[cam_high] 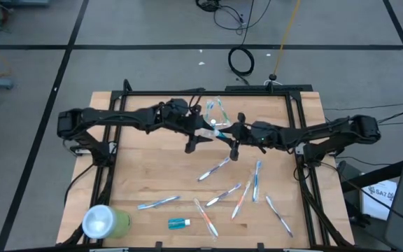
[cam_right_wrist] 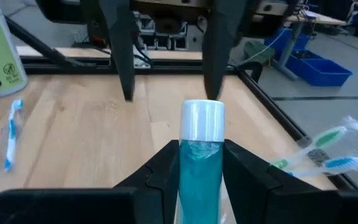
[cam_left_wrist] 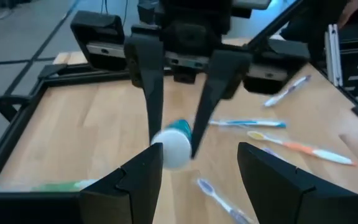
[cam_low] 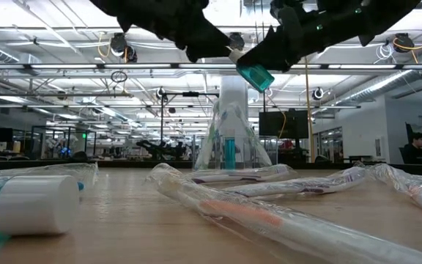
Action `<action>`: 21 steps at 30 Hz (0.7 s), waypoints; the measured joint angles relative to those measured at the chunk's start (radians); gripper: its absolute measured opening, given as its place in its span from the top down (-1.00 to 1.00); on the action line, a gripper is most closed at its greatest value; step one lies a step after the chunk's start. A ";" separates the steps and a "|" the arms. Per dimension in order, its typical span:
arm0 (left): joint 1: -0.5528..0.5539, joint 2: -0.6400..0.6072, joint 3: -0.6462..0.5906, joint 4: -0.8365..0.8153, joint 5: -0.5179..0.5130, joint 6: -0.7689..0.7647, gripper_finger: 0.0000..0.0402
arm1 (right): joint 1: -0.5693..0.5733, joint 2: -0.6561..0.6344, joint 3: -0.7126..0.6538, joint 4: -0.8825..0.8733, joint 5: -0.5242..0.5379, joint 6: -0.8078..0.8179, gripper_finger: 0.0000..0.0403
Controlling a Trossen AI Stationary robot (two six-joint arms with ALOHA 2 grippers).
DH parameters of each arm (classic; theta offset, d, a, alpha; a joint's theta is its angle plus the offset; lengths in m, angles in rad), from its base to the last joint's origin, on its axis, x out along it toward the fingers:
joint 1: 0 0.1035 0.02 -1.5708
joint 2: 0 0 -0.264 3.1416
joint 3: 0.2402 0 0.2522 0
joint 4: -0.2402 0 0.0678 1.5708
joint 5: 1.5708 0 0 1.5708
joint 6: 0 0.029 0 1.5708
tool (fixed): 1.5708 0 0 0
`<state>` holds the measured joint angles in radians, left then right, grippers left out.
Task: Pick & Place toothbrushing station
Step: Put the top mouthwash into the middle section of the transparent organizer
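High view shows the tabletop (cam_high: pixel 138 168) strewn with toothbrushes; the clear cup (cam_high: pixel 215 112) stands far-centre holding two brushes. Right gripper (cam_right_wrist: pixel 201 163) is clamped on a teal toothpaste tube (cam_right_wrist: pixel 199 168) held aloft, facing the left gripper (cam_left_wrist: pixel 191 174), jaws apart. Best keep the tube level and steady for a handover.

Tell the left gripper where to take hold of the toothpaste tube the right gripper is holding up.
Grip the white cap: the right gripper clamps the toothpaste tube by its teal body, leaving the cap free. The open left gripper faces it head-on.
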<state>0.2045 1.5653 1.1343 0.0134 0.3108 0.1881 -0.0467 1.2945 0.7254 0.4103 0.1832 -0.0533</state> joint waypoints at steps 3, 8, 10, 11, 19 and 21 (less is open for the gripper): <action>-0.002 0.008 -0.001 -0.001 -0.008 -0.014 -0.06 | -0.001 0.019 -0.001 0.009 0.001 -0.032 0.50; -0.002 0.013 0.000 0.008 -0.008 -0.016 -0.06 | -0.001 0.027 -0.001 0.024 0.002 -0.044 0.50; -0.002 0.015 0.000 0.012 -0.008 -0.013 -0.06 | -0.001 0.025 -0.001 0.024 0.000 -0.045 0.50; -0.002 0.015 0.000 0.014 -0.007 -0.014 -0.06 | 0.000 0.025 -0.001 0.026 -0.001 -0.045 0.50; -0.004 0.019 0.000 0.060 -0.006 -0.037 -0.06 | 0.001 0.024 0.001 0.043 -0.026 -0.046 0.50; -0.005 0.019 0.000 0.067 -0.006 -0.040 -0.06 | 0.002 0.023 0.002 0.045 -0.035 -0.046 0.50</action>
<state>0.1997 1.5845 1.1343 0.0807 0.3046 0.1476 -0.0452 1.3171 0.7269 0.4551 0.1486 -0.0990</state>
